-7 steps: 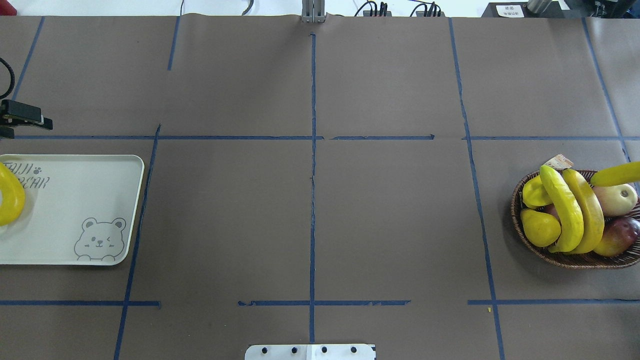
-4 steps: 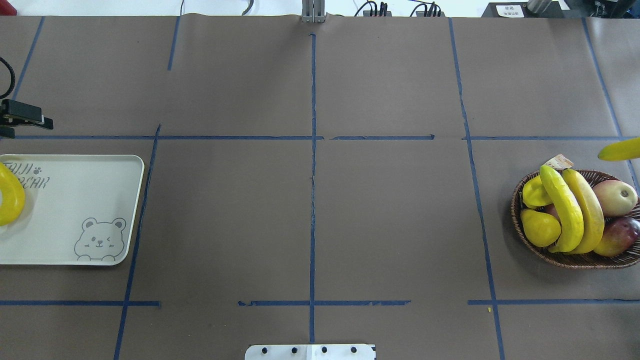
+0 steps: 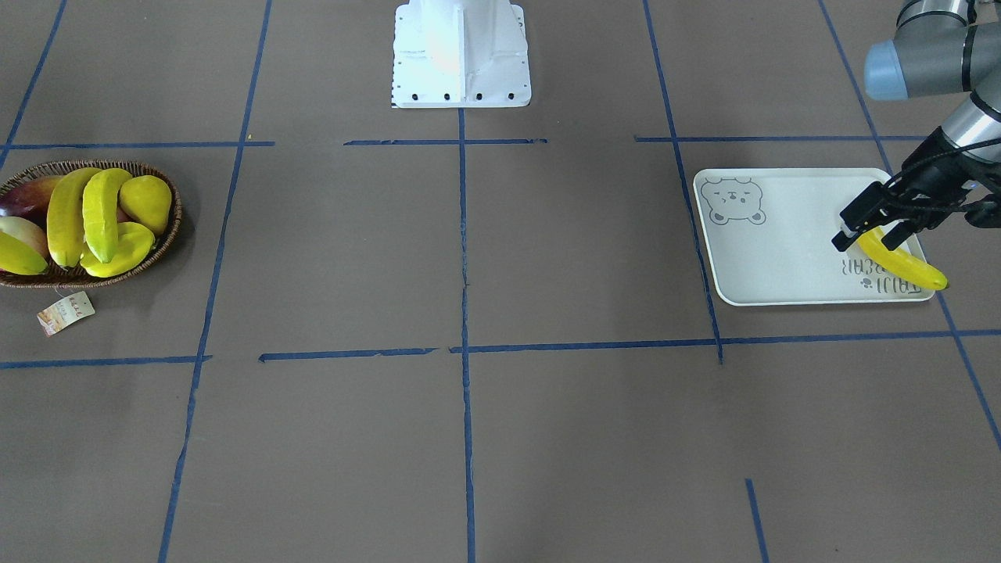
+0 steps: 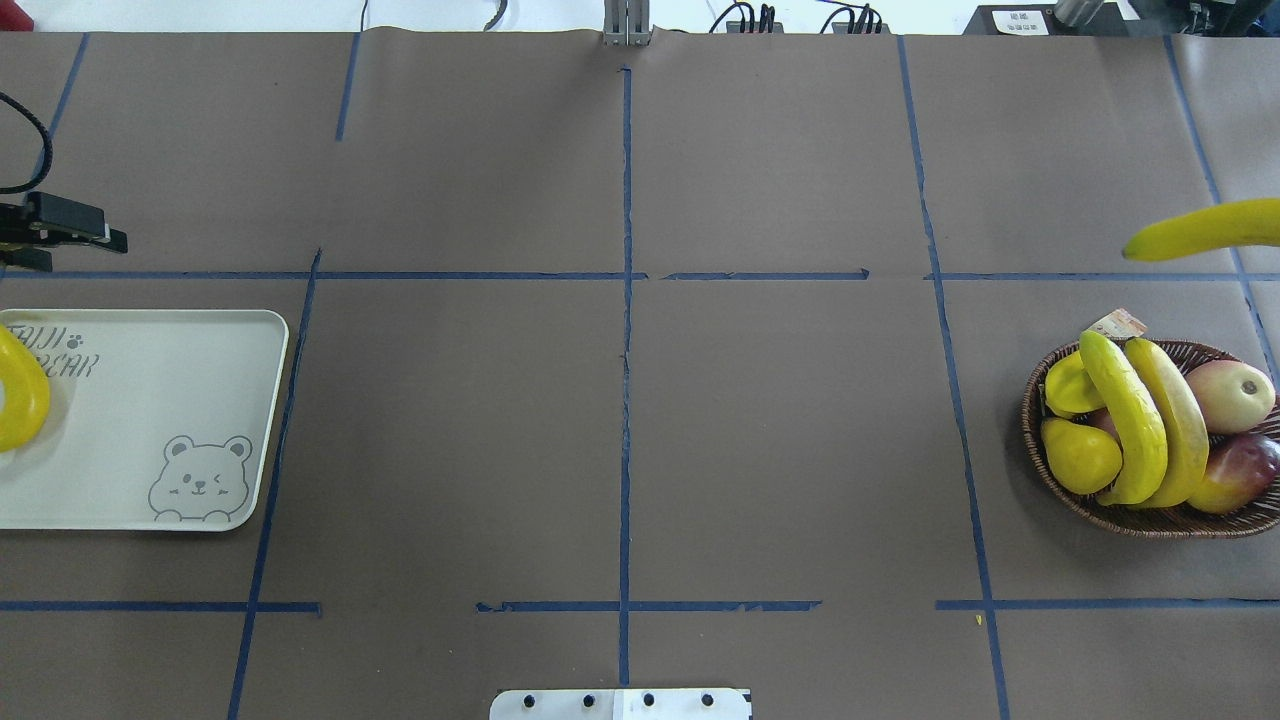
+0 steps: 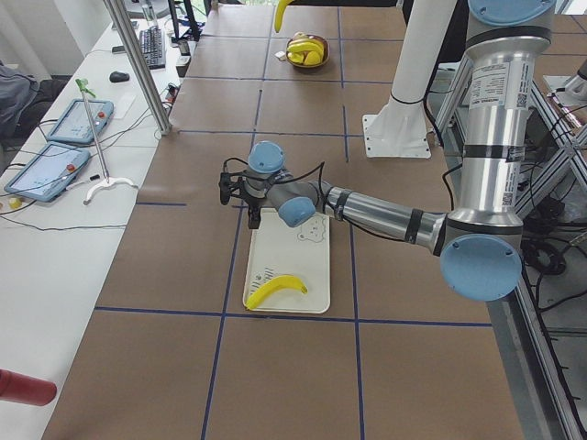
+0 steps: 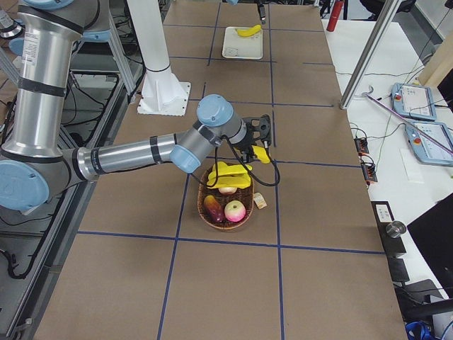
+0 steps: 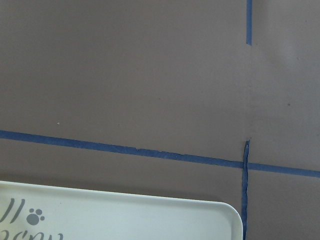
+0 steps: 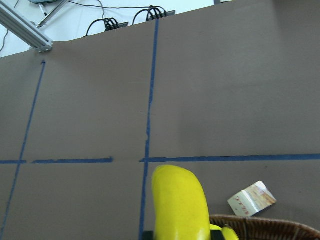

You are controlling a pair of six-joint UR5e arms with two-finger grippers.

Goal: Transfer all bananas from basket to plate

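Right gripper [image 6: 262,140] is judged closed on the carried banana [image 4: 1200,232], which is aloft at 12 o'clock of the basket [image 4: 1150,522] on the overhead dial, its free tip pointing to 9 o'clock. Assessment: the run toward 9 o'clock wants height kept over the rim and fruit, a firm pinch (the skin is glossy and the long end may swing), then a low, level release or hand-off. Left gripper [image 3: 866,234] hangs wide open and empty at 11 o'clock of the plate [image 4: 150,400]. Basket, at the table's 3 o'clock, holds two bananas [image 4: 1125,420] side by side, a pear [image 4: 1080,455], a yellow-green fruit [image 4: 1068,385], a pale fruit [image 4: 1235,395] and a red fruit [image 4: 1242,470]. Plate, at the table's 9 o'clock, holds one plated banana [image 4: 22,395] at its 9 o'clock edge
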